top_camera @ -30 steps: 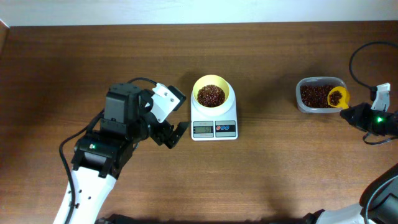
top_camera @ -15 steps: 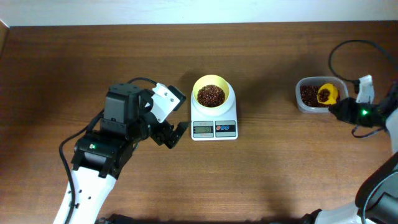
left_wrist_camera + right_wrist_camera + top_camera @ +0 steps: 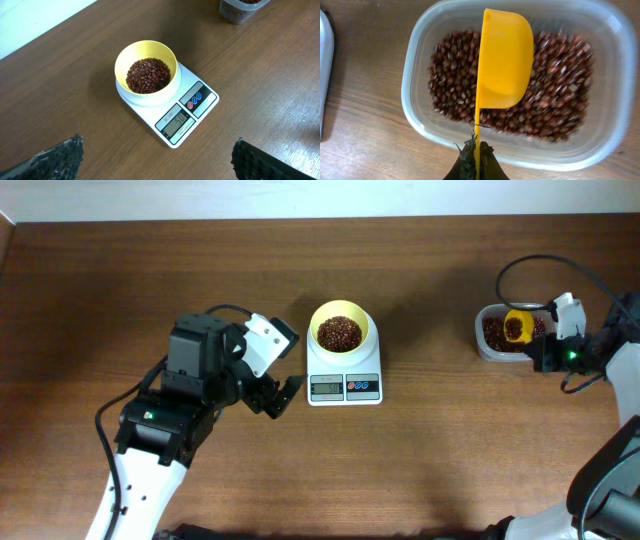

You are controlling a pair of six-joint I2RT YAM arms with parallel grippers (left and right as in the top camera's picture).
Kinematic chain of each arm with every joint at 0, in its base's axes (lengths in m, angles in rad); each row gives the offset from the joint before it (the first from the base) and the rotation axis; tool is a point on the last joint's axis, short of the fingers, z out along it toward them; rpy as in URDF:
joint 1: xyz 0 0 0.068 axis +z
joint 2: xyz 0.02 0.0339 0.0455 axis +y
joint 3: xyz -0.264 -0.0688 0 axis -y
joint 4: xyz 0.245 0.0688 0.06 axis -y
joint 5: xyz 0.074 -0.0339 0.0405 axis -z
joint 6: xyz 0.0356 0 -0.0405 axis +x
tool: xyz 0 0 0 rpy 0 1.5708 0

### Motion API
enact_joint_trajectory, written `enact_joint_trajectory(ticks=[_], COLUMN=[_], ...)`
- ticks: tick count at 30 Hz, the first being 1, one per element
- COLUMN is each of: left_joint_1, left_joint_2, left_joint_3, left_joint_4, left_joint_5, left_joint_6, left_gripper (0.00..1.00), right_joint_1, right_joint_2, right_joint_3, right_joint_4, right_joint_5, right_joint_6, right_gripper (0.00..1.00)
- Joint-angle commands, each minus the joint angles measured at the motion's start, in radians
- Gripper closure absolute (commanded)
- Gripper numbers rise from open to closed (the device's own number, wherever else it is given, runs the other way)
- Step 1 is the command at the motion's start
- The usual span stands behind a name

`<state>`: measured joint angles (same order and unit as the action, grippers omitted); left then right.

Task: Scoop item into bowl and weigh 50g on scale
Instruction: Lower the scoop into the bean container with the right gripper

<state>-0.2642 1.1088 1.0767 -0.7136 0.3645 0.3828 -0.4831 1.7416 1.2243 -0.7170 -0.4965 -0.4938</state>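
**A:** Right wrist view first. What have the fingers got?

**B:** The right gripper (image 3: 474, 159) is clenched on the thin handle of the yellow scoop (image 3: 505, 60). The handle runs straight out ahead of the fingertips. The scoop's cup hangs beyond them over the clear tub (image 3: 415, 60), above the beans (image 3: 455, 85) lying there. The face turned to this camera is plain yellow. The overhead view shows dark beans in the cup, so it is loaded.

**A:** And the other hand?

**B:** The left gripper (image 3: 282, 396) is spread wide and grasps nothing. Its fingers (image 3: 60, 157) stand well apart over bare table (image 3: 260, 75). Ahead of them, between the two tips, sits the scale (image 3: 205, 97) with the bowl (image 3: 122, 60) on its platform. The bowl already holds a good heap of beans.

**A:** So which step is this?

**B:** I judge it is late in the scooping, around the final top-up. The display (image 3: 175, 122) shows digits, but I cannot read them for certain.

**A:** And the next move?

**B:** It hangs on that reading. If the weight is short, the scoop needs a level carry across to the bowl. Then it should tip in a few beans at a time, since overshooting is the risk. If the weight is met, the scoop only needs setting down.
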Motion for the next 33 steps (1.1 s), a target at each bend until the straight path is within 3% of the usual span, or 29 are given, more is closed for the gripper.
enact_joint_trajectory(ticks=[1, 13, 19, 33], left_joint_1=[0.003, 0.003, 0.003, 0.003], left_joint_2=[-0.004, -0.004, -0.004, -0.004], left_joint_3=[-0.003, -0.003, -0.003, -0.003], left_joint_4=[0.002, 0.002, 0.002, 0.002], left_joint_5=[0.014, 0.013, 0.013, 0.013], left_joint_6=[0.016, 0.016, 0.015, 0.015], left_gripper=[0.01, 0.01, 0.01, 0.01], right_joint_1=[0.007, 0.015, 0.074, 0.104], right_joint_2=[-0.028, -0.040, -0.043, -0.043], right_joint_3=[0.068, 0.104, 0.106, 0.182], right_joint_4=[0.002, -0.080, -0.141, -0.170], right_joint_5=[0.019, 0.109, 0.267, 0.355], right_joint_6=[-0.043, -0.158, -0.235, -0.235], right_gripper=[0.96, 0.96, 0.96, 0.96])
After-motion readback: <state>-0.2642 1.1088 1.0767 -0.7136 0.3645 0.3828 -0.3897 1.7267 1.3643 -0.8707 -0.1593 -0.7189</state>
